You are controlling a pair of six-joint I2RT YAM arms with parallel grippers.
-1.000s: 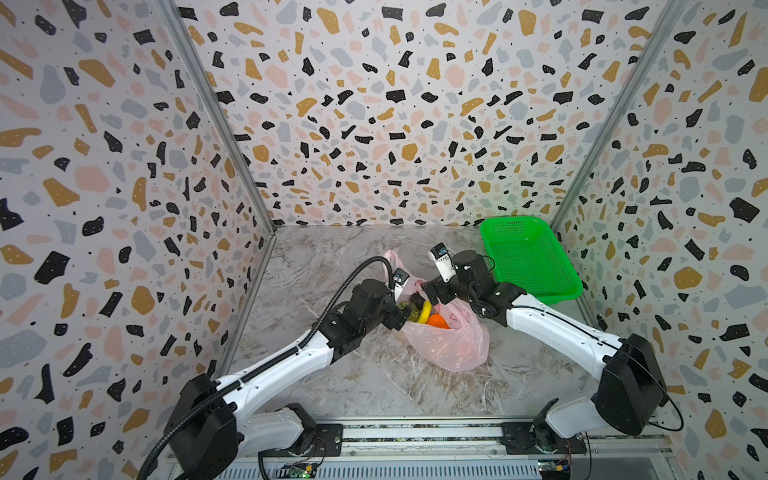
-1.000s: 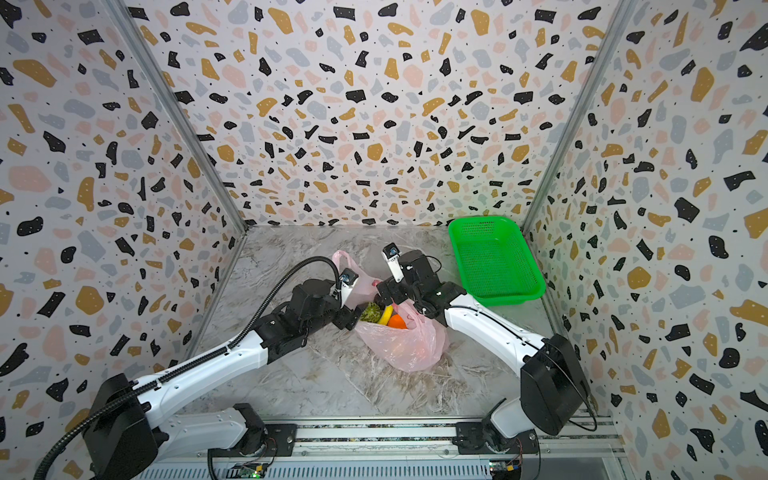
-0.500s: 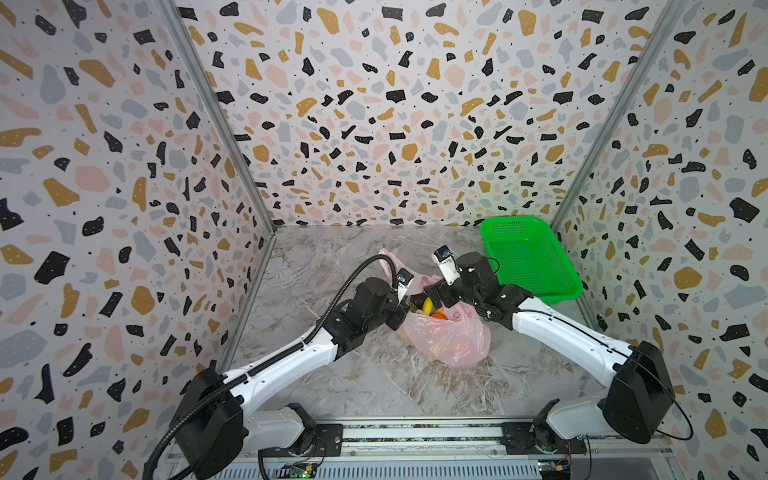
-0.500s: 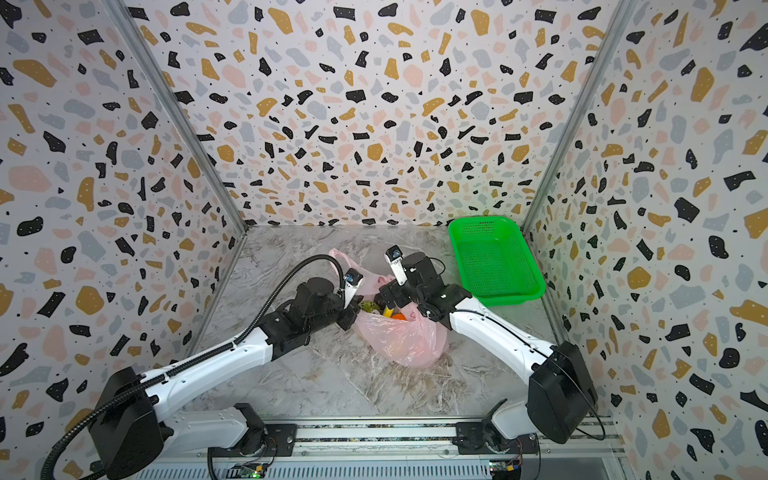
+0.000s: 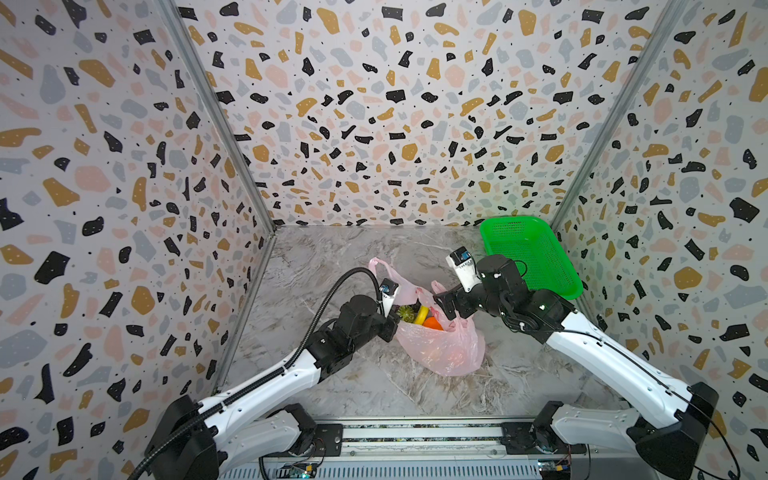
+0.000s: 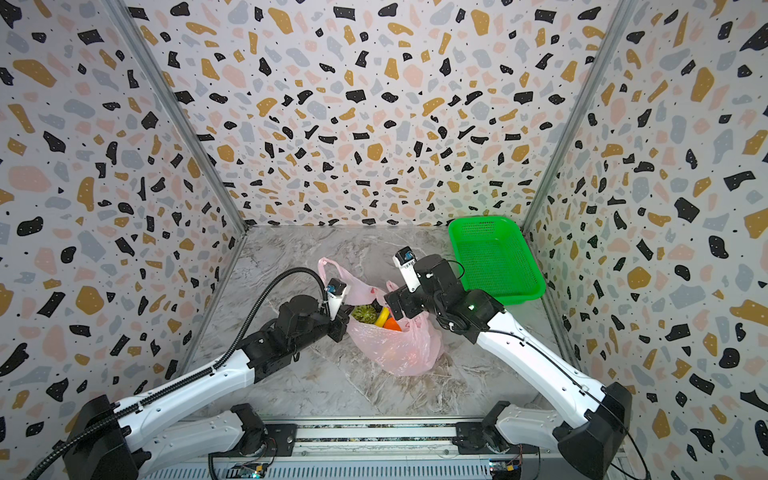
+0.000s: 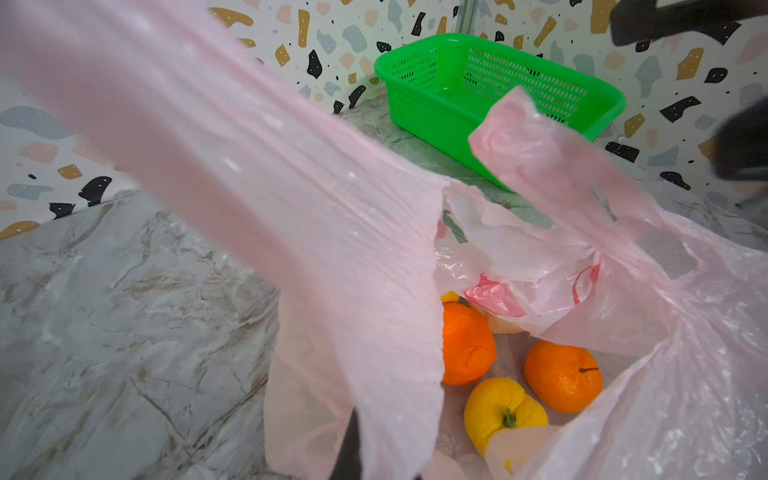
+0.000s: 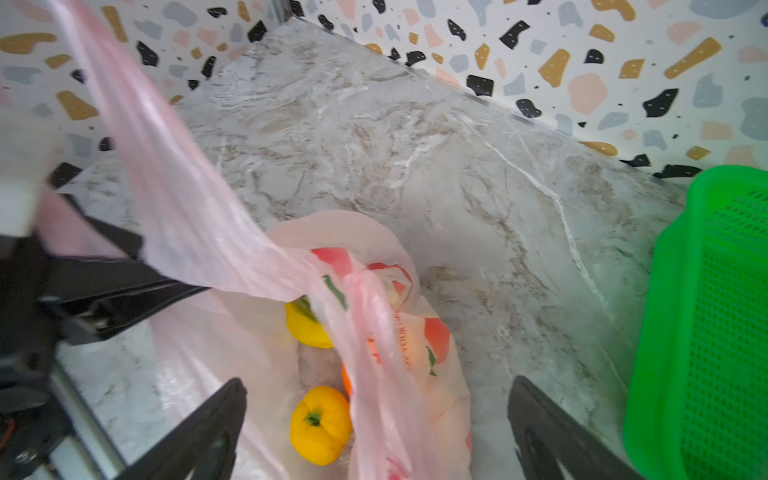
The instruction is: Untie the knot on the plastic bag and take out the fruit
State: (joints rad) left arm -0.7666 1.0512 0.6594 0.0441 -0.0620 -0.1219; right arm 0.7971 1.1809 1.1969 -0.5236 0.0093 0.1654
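You have the green basket (image 5: 530, 257) as your marker. The plastic bag (image 5: 440, 349) lies off its front left corner, apart from it, mouth gaping. Your left gripper (image 5: 390, 324) pinches the bag rim farthest from the basket. Your right gripper (image 8: 376, 384), jaws spread wide, straddles the basket-side handle (image 5: 437, 287) (not clamping it). Inside lies the fruit (image 7: 467, 345): oranges (image 7: 563, 376), two yellow fruits (image 7: 503, 411) and a bumpy green ball (image 5: 406, 312).

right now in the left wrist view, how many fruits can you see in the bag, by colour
orange fruit: 2
yellow fruit, plus one showing only a tip: 2
total: 4 showing; the plastic bag film may hide more
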